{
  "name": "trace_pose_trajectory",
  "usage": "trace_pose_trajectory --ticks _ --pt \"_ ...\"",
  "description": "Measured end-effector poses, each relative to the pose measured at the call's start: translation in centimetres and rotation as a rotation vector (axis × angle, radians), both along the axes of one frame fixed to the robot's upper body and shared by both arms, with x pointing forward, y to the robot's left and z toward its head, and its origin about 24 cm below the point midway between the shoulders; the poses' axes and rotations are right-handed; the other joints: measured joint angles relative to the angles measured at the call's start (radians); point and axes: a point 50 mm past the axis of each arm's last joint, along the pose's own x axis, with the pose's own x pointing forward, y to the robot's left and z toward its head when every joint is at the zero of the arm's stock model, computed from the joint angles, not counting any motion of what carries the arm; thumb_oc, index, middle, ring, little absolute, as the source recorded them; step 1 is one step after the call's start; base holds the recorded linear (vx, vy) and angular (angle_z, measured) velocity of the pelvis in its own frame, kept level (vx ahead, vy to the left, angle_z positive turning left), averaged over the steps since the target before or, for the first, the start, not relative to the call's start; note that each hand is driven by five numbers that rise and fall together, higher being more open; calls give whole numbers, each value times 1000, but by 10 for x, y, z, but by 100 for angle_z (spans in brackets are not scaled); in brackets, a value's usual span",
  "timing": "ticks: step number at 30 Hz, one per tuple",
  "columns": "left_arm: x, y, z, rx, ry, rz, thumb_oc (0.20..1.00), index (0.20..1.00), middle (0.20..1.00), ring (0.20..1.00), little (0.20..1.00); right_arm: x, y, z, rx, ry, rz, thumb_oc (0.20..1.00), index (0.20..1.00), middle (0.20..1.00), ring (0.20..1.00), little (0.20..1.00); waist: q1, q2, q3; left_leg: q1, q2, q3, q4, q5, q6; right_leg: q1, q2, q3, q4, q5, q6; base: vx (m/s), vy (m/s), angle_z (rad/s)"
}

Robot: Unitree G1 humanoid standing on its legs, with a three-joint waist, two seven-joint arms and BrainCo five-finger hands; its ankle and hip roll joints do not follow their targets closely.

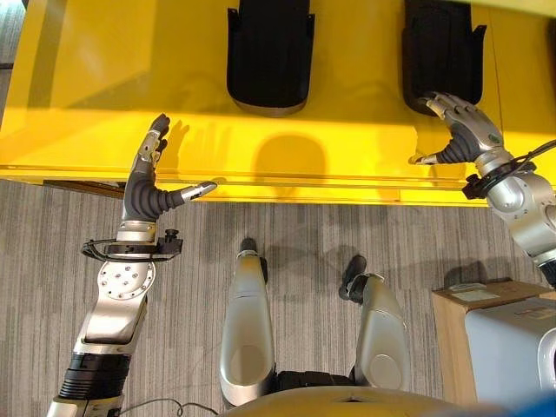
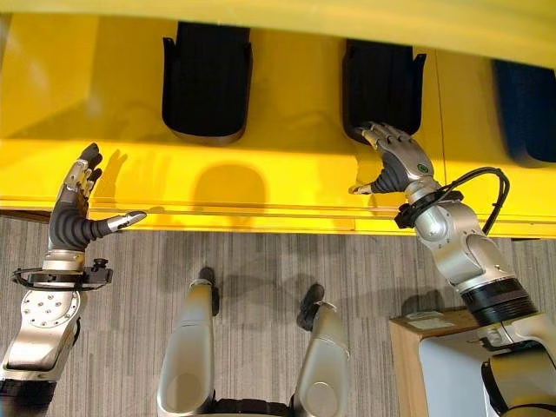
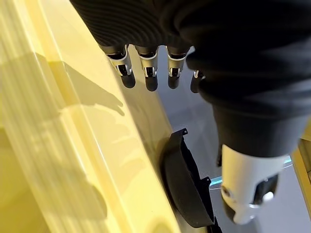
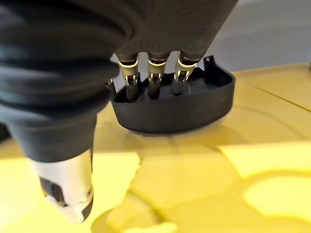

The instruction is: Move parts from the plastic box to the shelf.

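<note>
Two black moulded parts lie on the yellow shelf (image 1: 87,87): one at the middle (image 1: 269,56), one to the right (image 1: 443,48). My right hand (image 1: 465,130) rests on the near end of the right part (image 4: 194,107). Its fingers (image 4: 155,77) reach almost straight over the part's rim and its thumb sticks out to the side, off the part. My left hand (image 1: 148,187) hovers open over the shelf's front edge at the left, holding nothing. Its fingers (image 3: 146,63) are spread, well away from the middle part (image 3: 187,189).
A dark blue part (image 2: 530,104) lies further right on the shelf. Low on the right, a cardboard box (image 1: 469,321) stands on the carpet with a grey plastic box (image 1: 512,347) beside it. Bare yellow shelf stretches to the left of the middle part.
</note>
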Motion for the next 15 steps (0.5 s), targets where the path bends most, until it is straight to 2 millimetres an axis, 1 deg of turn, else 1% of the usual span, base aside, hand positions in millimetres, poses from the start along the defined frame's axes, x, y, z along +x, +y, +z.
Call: trace_pose_trajectory --ticks 15 --pt "0 0 0 0 2 1 1000 1000 1000 1000 1000 0 0 1 36 14 12 1000 1000 1000 1000 1000 -1 1 1 -7 0 0 2 0 0 -9 0 1 5 -1 0 0 0 0"
